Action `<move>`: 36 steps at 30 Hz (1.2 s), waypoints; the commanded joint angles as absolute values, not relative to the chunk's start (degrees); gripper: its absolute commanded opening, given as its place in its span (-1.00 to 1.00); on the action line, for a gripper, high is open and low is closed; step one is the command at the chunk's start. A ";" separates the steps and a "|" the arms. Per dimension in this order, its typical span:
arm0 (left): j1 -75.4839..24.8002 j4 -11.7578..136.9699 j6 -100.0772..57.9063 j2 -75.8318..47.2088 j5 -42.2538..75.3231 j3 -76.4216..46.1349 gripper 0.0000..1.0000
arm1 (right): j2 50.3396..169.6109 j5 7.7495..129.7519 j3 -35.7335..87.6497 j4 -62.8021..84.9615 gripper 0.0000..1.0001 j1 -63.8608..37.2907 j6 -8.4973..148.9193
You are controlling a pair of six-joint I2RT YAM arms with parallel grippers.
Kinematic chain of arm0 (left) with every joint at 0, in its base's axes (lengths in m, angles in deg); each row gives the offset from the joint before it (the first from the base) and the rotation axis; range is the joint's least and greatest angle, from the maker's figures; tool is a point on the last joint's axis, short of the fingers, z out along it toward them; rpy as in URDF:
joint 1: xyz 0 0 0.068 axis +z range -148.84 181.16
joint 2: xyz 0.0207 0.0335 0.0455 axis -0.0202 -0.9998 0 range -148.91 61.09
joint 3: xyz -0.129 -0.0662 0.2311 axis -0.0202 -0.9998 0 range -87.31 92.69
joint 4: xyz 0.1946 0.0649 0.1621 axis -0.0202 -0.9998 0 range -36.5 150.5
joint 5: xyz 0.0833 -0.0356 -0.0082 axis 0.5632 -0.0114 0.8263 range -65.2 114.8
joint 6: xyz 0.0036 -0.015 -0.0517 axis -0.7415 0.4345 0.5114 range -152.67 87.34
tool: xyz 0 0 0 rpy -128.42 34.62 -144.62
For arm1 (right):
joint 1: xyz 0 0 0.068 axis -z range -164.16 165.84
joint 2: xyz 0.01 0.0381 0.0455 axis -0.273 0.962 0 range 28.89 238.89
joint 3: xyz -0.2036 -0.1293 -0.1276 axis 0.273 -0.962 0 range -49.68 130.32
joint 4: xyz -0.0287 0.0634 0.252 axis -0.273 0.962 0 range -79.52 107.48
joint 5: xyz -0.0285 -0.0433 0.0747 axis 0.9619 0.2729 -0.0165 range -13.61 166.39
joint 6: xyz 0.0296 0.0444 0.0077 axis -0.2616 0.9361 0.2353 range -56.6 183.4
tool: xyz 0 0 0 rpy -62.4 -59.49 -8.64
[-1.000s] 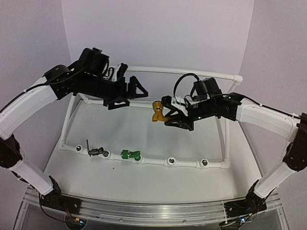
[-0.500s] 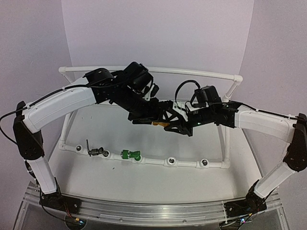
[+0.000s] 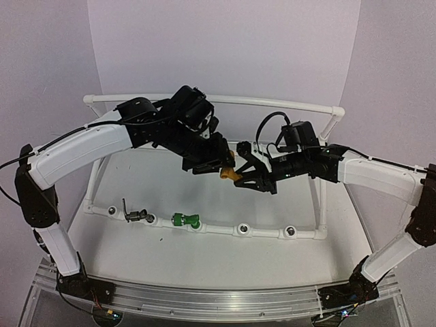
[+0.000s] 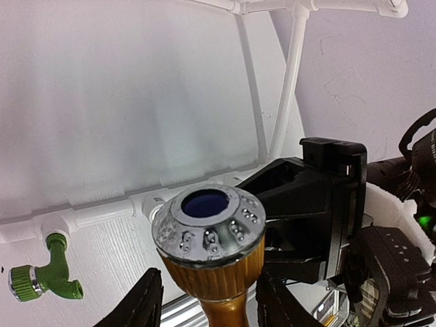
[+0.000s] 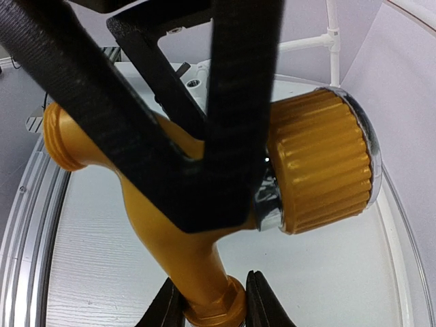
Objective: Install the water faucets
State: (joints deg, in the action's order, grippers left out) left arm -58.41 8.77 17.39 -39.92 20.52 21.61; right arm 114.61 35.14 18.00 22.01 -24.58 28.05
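Right pincer [image 5: 208,300] holds gold faucet [image 5: 320,160]; left pincer [image 4: 211,303] seemingly touching.

The brass-gold faucet [image 3: 230,172], with a ribbed knob and chrome-rimmed top, hung tilted in the air above the worktop [image 3: 170,184], its stem pinched by the right tool [image 5: 211,306]. The green faucet [image 3: 184,220] sat in a front-rail socket of the white pipe frame [image 3: 218,230]. The dark grey faucet [image 3: 136,215], thin lever raised, lay just left of it.

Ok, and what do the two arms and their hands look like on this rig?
The left arm and right arm have white shells and black joints. The left hand and right hand are black, with angular open-framed fingers. A black cable loops over the right wrist.
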 commanded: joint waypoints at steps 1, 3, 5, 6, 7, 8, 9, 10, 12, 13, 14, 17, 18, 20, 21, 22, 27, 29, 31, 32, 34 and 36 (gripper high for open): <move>-58.26 11.02 20.38 -41.61 19.82 24.02 -0.05 | 112.27 34.60 17.67 18.81 -1.00 -24.47 27.60; -58.26 9.96 20.46 -42.83 19.11 25.31 -0.05 | 112.56 35.29 17.93 18.40 -1.00 -24.42 27.80; -58.22 9.37 20.66 -43.92 18.68 25.96 -0.08 | 112.76 35.75 18.03 18.07 -0.99 -24.42 27.77; -58.24 9.20 20.68 -44.23 18.69 26.17 -0.13 | 112.84 35.83 18.04 17.99 -0.99 -24.45 27.63; -58.25 9.10 20.73 -44.41 18.71 26.32 -0.18 | 112.92 35.87 18.02 17.91 -0.99 -24.44 27.54; -58.26 8.96 20.81 -44.46 18.80 26.41 -0.26 | 113.01 35.90 18.00 17.84 -0.98 -24.42 27.51; -58.26 8.76 20.89 -44.48 18.92 26.49 -0.36 | 113.09 35.95 18.00 17.78 -0.98 -24.42 27.49; -58.26 8.67 21.12 -44.34 19.12 26.46 -0.47 | 113.15 36.01 17.91 17.71 -0.98 -24.45 27.45; -58.22 8.45 21.86 -43.71 20.44 26.03 -0.65 | 113.25 36.27 17.72 17.57 -0.80 -24.45 27.65; -58.17 8.07 22.54 -43.35 21.39 25.86 -0.84 | 113.38 36.55 17.65 17.52 -0.57 -24.42 28.13; -57.99 7.59 23.10 -42.68 22.43 25.63 -0.96 | 113.46 36.97 17.50 17.52 -0.20 -24.41 28.66; -56.98 6.97 26.45 -40.03 25.60 23.11 -1.00 | 112.65 40.18 15.03 17.75 0.41 -24.42 29.03; -56.46 7.35 28.11 -38.74 26.56 21.41 -1.00 | 112.30 42.06 14.16 18.22 0.44 -24.43 28.96; -55.64 7.87 31.36 -36.35 28.39 17.93 -1.00 | 111.49 45.96 11.76 21.47 0.49 -24.42 27.01; -55.58 8.16 32.43 -35.00 29.50 16.64 -1.00 | 111.05 47.84 10.54 23.36 0.50 -24.41 25.57; -55.56 8.27 33.84 -33.98 30.58 15.52 -1.00 | 110.53 49.62 9.23 25.37 0.52 -24.39 24.09; -57.02 3.95 40.34 -35.80 33.81 16.87 -1.00 | 107.54 56.88 3.01 35.52 0.62 -24.03 17.82; -57.98 1.04 41.77 -38.15 34.86 19.88 -1.00 | 107.07 58.77 1.36 39.23 0.62 -24.02 15.97; -58.72 -0.22 42.14 -40.05 35.71 22.07 -1.00 | 107.40 60.48 0.01 41.05 0.63 -23.97 14.93; -58.93 -0.16 42.19 -40.43 35.88 22.43 -1.00 | 108.08 61.16 -0.43 41.22 0.63 -23.97 14.74; -59.06 1.08 42.54 -40.10 36.36 21.76 -1.00 | 110.00 62.11 -0.57 40.84 0.62 -24.00 15.00; -59.05 2.86 43.14 -38.92 37.36 20.10 -1.00 | 112.72 62.27 0.07 39.67 0.62 -24.00 16.11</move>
State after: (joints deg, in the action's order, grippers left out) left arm -58.91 1.94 40.51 -40.18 33.57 19.60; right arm 108.90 58.79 -0.62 38.68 -24.28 16.82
